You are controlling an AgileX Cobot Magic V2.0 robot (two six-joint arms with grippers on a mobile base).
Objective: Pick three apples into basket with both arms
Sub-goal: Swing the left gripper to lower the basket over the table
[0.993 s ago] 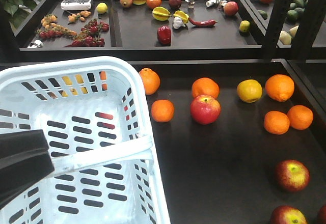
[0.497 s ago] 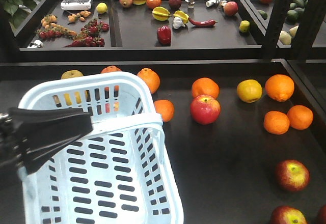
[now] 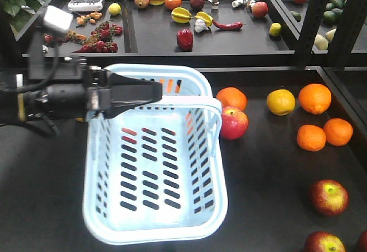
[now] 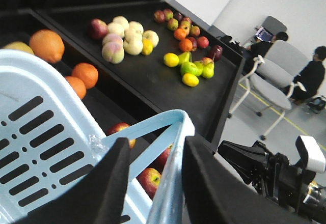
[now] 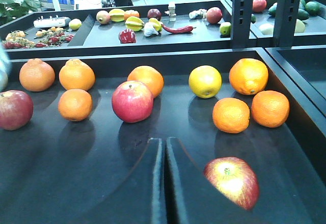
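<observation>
The pale blue basket (image 3: 155, 223) hangs over the middle of the dark table, empty. My left gripper (image 3: 157, 91) is shut on its swing handle (image 3: 198, 100). In the left wrist view the handle (image 4: 170, 183) runs between the black fingers (image 4: 114, 175) of that gripper (image 4: 157, 141). One red apple (image 3: 234, 123) lies just right of the basket. Three more apples (image 3: 329, 197) (image 3: 324, 243) lie at the front right. My right gripper (image 5: 164, 140) is shut and empty, low over the table, with an apple (image 5: 232, 181) just to its right.
Oranges (image 3: 314, 98) (image 3: 311, 137) (image 3: 338, 131) and a yellow fruit (image 3: 281, 102) lie at the right. Another orange (image 3: 231, 98) sits behind the nearest apple. Raised back trays (image 3: 241, 43) hold mixed produce. A black post (image 3: 312, 17) stands at the right rear.
My left arm swung from the left to the centre, carrying the basket right and farther over the table. The basket now hides the oranges by its right side.
</observation>
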